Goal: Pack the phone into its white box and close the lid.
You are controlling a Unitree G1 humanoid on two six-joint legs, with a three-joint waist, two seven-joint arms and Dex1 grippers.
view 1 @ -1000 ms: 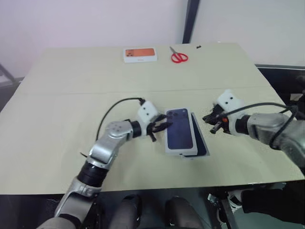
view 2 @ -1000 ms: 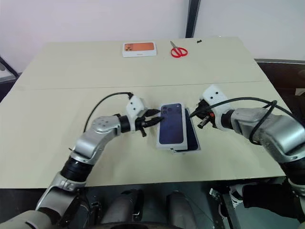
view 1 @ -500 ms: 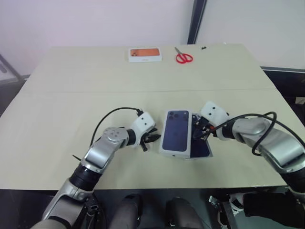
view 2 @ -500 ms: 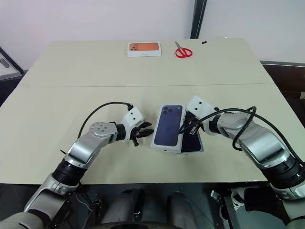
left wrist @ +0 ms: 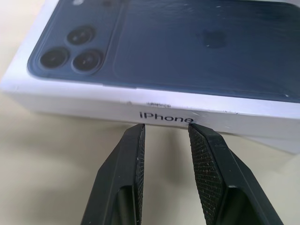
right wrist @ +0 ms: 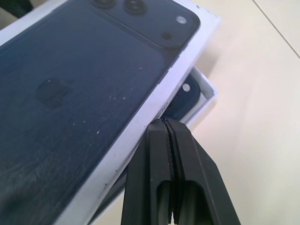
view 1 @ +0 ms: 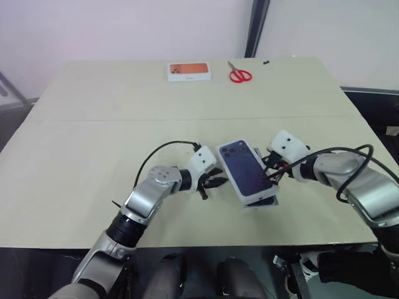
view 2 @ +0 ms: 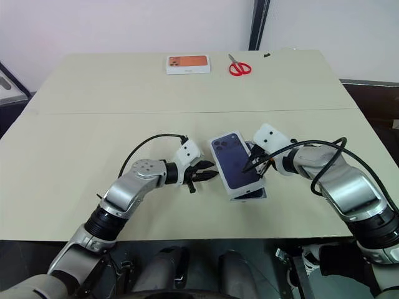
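Observation:
The lid (view 1: 246,169), white with a dark-blue phone print on top, lies askew over the white box (right wrist: 206,100). One corner of the box sticks out from under the lid on the right. In that corner I see a strip of the dark navy phone (right wrist: 180,106). My left gripper (left wrist: 165,129) is open, its tips right at the lid's left side wall by the printed word, with nothing between them. My right gripper (right wrist: 164,121) is shut, its tip against the lid's right long edge. Both grippers flank the lid, the left gripper (view 1: 215,182) and the right gripper (view 1: 269,175).
A white box with an orange phone picture (view 1: 188,71) and red scissors (view 1: 240,75) lie at the far edge of the beige table (view 1: 93,143). The stacked box sits near the table's front edge.
The lid has turned on the box, its near end swinging to the right. My left gripper has moved right, up to the lid's side. The right gripper stays shut at the lid's right edge.

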